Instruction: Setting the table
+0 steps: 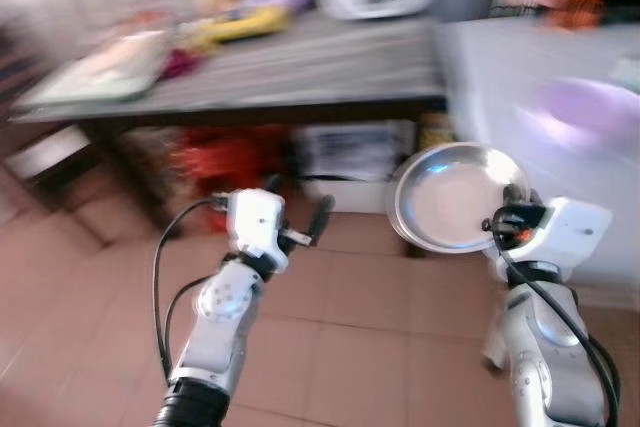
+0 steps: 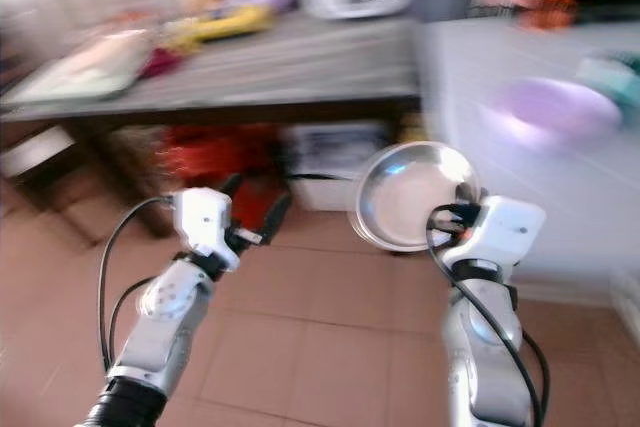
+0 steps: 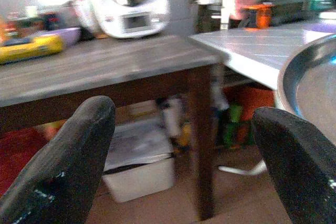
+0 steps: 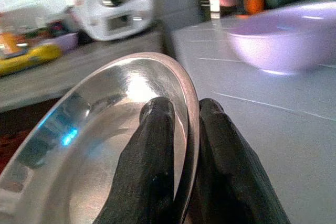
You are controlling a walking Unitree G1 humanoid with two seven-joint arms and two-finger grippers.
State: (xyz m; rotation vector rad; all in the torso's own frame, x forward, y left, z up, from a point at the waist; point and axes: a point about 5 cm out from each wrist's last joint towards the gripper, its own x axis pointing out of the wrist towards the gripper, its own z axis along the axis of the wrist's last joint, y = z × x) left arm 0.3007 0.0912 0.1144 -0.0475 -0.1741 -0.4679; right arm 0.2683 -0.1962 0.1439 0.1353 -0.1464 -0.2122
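Note:
My right gripper (image 4: 181, 129) is shut on the rim of a round steel plate (image 1: 450, 197), held up above the tiled floor beside a white table (image 1: 560, 107). The plate (image 4: 100, 145) tilts toward me, one finger inside its rim and one outside. A lilac bowl (image 4: 283, 43) stands on the white table just beyond the plate. My left gripper (image 3: 184, 145) is raised in front of a dark grey table (image 1: 300, 67), its fingers (image 3: 68, 166) wide open with nothing between them. The head views are blurred.
The grey table carries a white appliance (image 3: 134, 6), a yellow object (image 1: 245, 22) and other blurred items. Under it stand a white bin (image 3: 139, 163) and red things (image 1: 215, 162). A dark table leg (image 3: 202, 140) stands close to the white table's corner. Brown tiles lie ahead.

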